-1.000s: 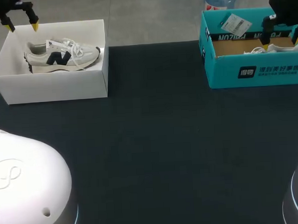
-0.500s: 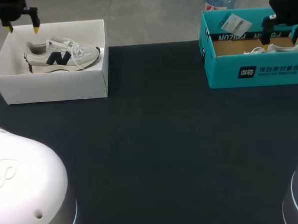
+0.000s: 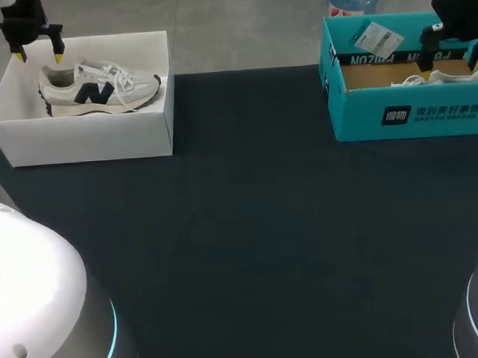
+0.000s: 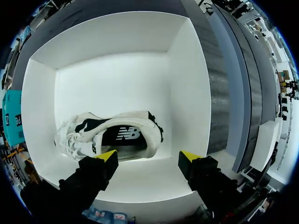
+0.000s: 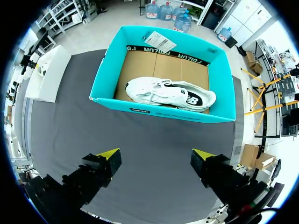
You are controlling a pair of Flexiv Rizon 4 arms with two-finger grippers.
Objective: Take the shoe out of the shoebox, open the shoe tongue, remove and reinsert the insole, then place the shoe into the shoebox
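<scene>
Two shoeboxes were set on the dark table, one at each far corner, well apart, with bare surface between them. At the far left, the white shoebox was left open-topped, and the grey-and-white shoe was stood in it on its sole, heel toward the left wall, toe toward the right. At the far right, the teal shoebox was likewise left open, with a white shoe laid on its cardboard floor and a paper label stuck at its rear rim.

Over to the arms! The left gripper was held above the heel end of the white box, fingers spread wide, nothing touched. The shoe's mouth was turned up toward it, the dark insole in plain sight. That was judged a line-up for a drop onto the heel collar. The right gripper was hung on the near side of the teal box, also spread, nothing between its tips; it was taken to be on standby.

Nothing had been lifted yet, so the first step was reckoned not begun. The walls were judged the main obstacle: the heel was tucked near the left wall, so little room was left for an outer finger. The loose laces could be snagged on the way out.
</scene>
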